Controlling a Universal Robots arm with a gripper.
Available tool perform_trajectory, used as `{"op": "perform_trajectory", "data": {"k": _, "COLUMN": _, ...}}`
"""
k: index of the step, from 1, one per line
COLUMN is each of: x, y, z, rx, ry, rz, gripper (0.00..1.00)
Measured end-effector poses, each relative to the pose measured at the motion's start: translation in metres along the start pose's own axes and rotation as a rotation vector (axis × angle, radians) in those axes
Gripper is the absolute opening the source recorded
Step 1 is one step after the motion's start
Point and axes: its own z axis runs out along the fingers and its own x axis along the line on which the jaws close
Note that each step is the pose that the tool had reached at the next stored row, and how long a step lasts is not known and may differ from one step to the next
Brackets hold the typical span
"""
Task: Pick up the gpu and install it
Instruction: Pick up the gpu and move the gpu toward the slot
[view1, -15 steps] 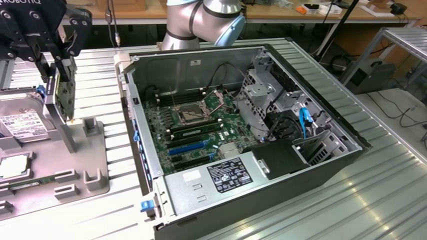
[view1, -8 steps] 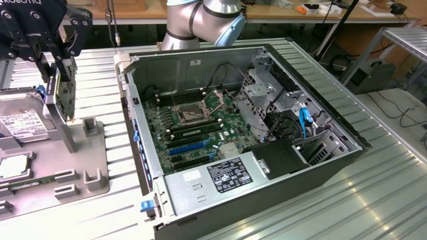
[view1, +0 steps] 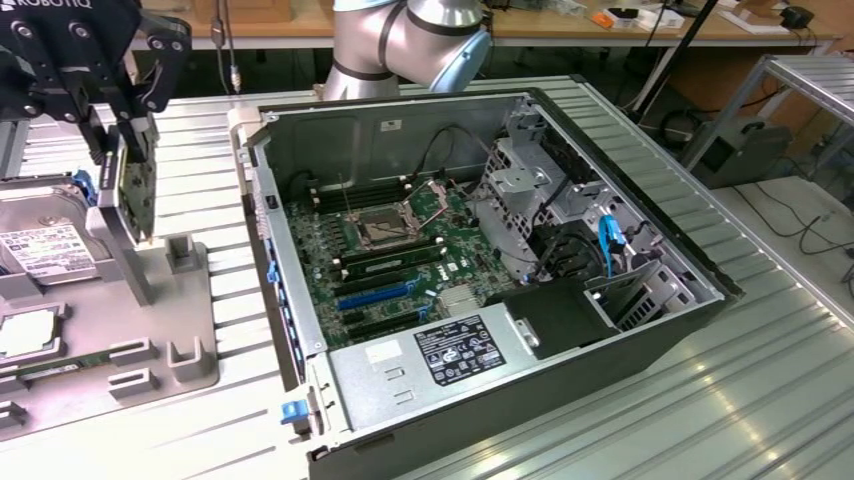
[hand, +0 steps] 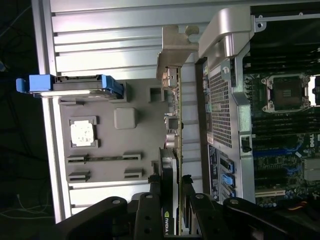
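Note:
The gpu (view1: 135, 205) hangs on edge over the grey fixture tray (view1: 180, 335), at the exterior view's left, beside the open computer case (view1: 561, 310). My black gripper (view1: 123, 150) reaches down over the card's top edge with a finger on each side, shut on it. In the wrist view the gpu (hand: 175, 125) shows edge-on, its silver bracket (hand: 176, 47) at the far end and its black face between my gripper (hand: 172, 192) fingers. The card's lower edge hangs clear of the tray. The motherboard (view1: 387, 250) lies exposed in the case, with a blue slot (view1: 378, 296).
On the tray lie a silver hard drive with a white label (view1: 47, 250), a processor chip (hand: 82, 132) and a memory stick (hand: 102, 158). The case wall (hand: 220, 100) stands close beside the card. A power supply (view1: 447, 350) and drive cage (view1: 514, 185) fill parts of the case.

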Motion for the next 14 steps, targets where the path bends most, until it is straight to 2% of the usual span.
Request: {"op": "perform_trajectory", "data": {"k": 14, "x": -0.014, "y": 0.001, "z": 0.0004, "rx": -0.0001, "ry": -0.0001, "rz": 0.0, "gripper": 0.27}}
